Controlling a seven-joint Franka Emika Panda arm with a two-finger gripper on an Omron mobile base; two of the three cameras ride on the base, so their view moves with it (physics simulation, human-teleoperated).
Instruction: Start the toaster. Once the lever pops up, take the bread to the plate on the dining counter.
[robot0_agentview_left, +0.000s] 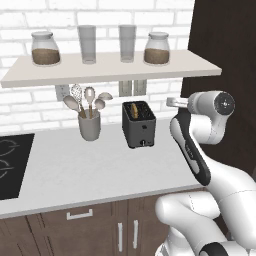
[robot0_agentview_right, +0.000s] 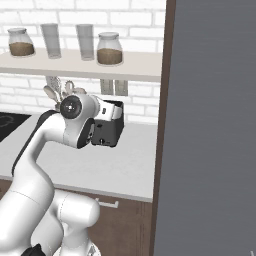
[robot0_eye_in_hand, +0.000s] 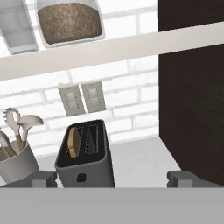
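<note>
The dark grey toaster (robot0_agentview_left: 139, 126) (robot0_agentview_right: 107, 133) (robot0_eye_in_hand: 85, 161) stands on the light counter below the shelf. A golden-brown bread slice (robot0_agentview_left: 134, 110) (robot0_eye_in_hand: 72, 142) sits low in its left slot; the other slot looks empty. My gripper (robot0_agentview_left: 172, 102) (robot0_eye_in_hand: 114, 179) hovers above counter height, just right of the toaster and slightly higher than its top, pointing at the brick wall. It is open, with the fingertips (robot0_eye_in_hand: 41, 178) far apart and nothing between them. In the right base view my hand covers the toaster's top. The plate and the dining counter are out of view.
A grey utensil cup (robot0_agentview_left: 90, 125) (robot0_eye_in_hand: 15, 164) stands left of the toaster. A shelf (robot0_agentview_left: 110, 67) with jars and glasses hangs above. A black cooktop (robot0_agentview_left: 12, 165) lies at far left. A tall dark cabinet (robot0_agentview_left: 225, 45) (robot0_eye_in_hand: 192, 87) bounds the right side.
</note>
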